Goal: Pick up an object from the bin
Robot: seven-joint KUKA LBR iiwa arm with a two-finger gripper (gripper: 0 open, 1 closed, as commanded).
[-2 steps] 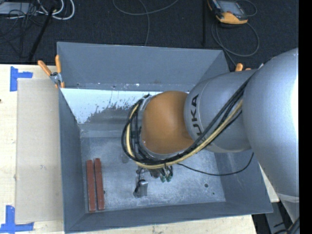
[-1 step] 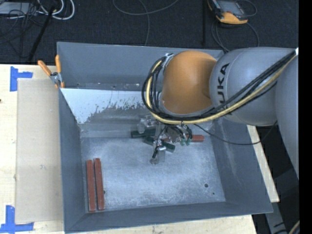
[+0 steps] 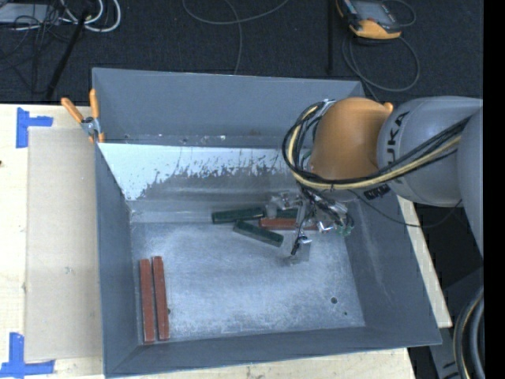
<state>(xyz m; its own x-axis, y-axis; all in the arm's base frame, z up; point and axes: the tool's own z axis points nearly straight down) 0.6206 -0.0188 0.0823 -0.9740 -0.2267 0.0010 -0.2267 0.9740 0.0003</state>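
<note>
The arm's orange cover (image 3: pixel 345 136) is hiding the wrist beneath it and part of the bin's (image 3: pixel 237 101) far right corner. The gripper (image 3: pixel 300 245) is overlapping the right ends of a reddish-brown bar (image 3: pixel 276 223) and a dark green bar (image 3: pixel 260 232), leaving any contact impossible to judge. The grey arm (image 3: pixel 430 148) is running out of frame at right.

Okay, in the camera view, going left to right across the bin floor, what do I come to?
First the pair of red-brown bars near the front left corner → dark green bar at mid floor → gripper on the right.
</note>
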